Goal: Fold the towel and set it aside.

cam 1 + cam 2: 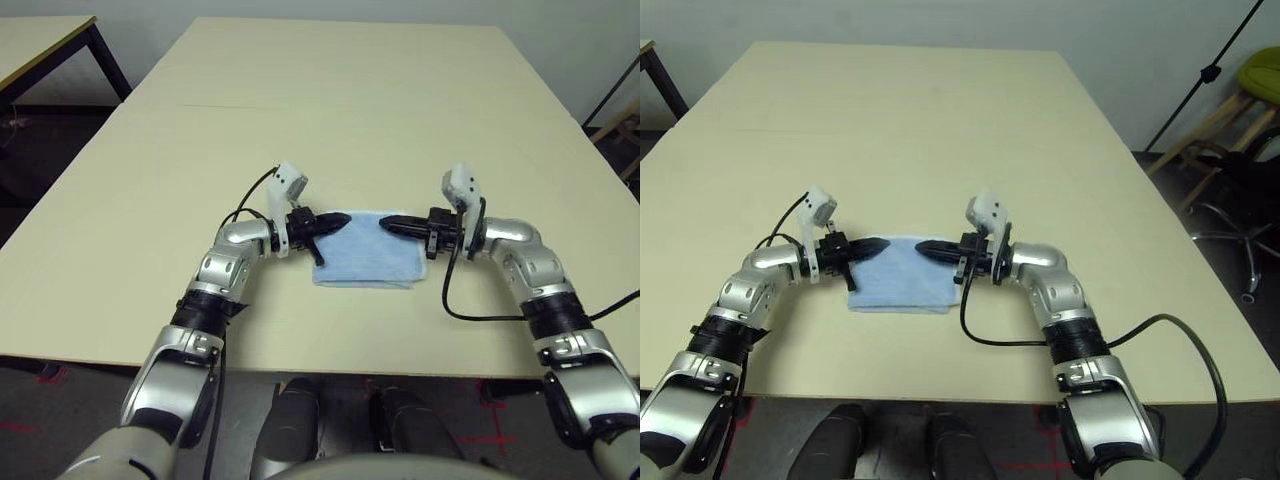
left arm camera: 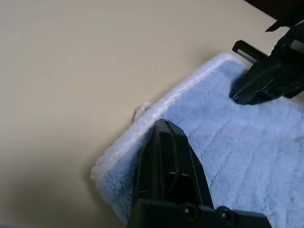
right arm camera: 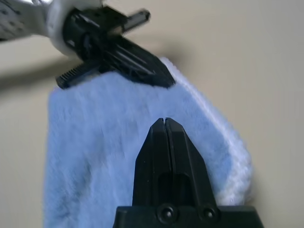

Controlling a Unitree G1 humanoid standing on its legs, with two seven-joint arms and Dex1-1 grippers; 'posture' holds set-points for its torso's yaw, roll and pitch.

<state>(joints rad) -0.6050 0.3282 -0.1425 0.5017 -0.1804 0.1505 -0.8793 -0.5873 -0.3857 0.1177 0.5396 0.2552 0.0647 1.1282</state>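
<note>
We had both jaws clenched empty over the folded towel point(image 1: 365, 262) at the desk's point(image 1: 330, 110) six o'clock, needing even, flat pressure.

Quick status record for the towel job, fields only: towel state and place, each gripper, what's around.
towel: light blue, already folded into a small flat rectangle, lying on the table near its front edge
left gripper: shut, empty, over the towel's far left corner
right gripper: shut, empty, over the towel's far right corner
gripper tips: pointing at each other, apart
table: pale wood
surroundings: second table far left
</note>
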